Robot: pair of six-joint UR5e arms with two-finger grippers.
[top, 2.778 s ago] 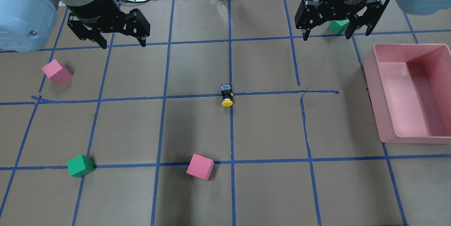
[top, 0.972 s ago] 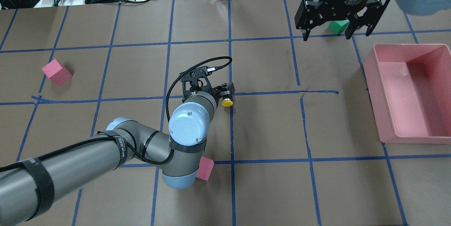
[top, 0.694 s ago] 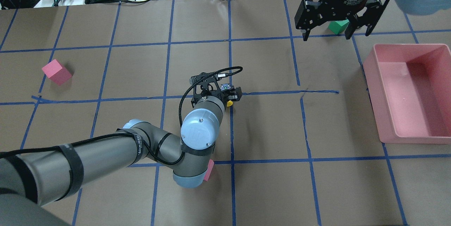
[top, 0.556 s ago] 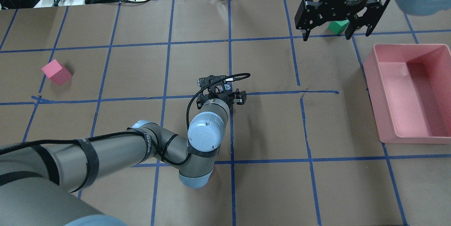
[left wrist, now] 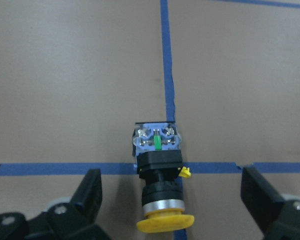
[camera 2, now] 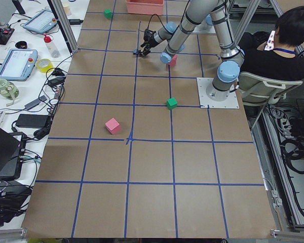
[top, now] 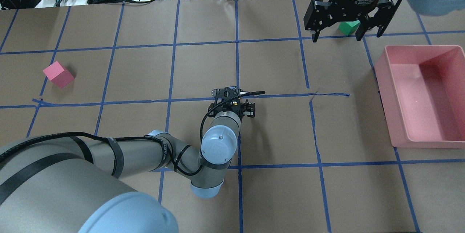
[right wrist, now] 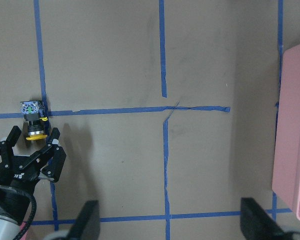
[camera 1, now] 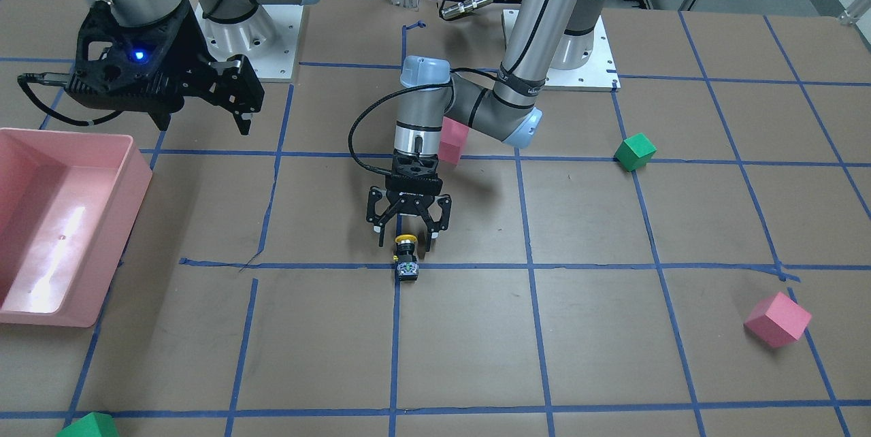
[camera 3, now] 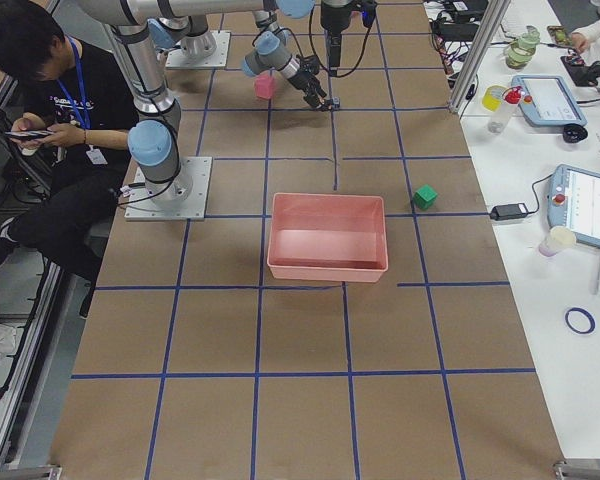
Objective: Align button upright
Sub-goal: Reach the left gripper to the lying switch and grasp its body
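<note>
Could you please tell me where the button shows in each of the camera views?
Exterior front-facing: the button, centre, between the fingertips of the left gripper.
Overhead exterior: hidden under the left gripper.
Exterior left: too small to tell.
Exterior right: too small to tell.
Left wrist-mounted: lower centre.
Right wrist-mounted: left edge.
Shared landmark: the blue tape crossing it lies on.

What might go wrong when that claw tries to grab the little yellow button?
The button lies on its side, and its round body may roll or squirt away when squeezed. The open left claw hangs at the cap end only, so the button might twist in the grip instead of standing up.
</note>
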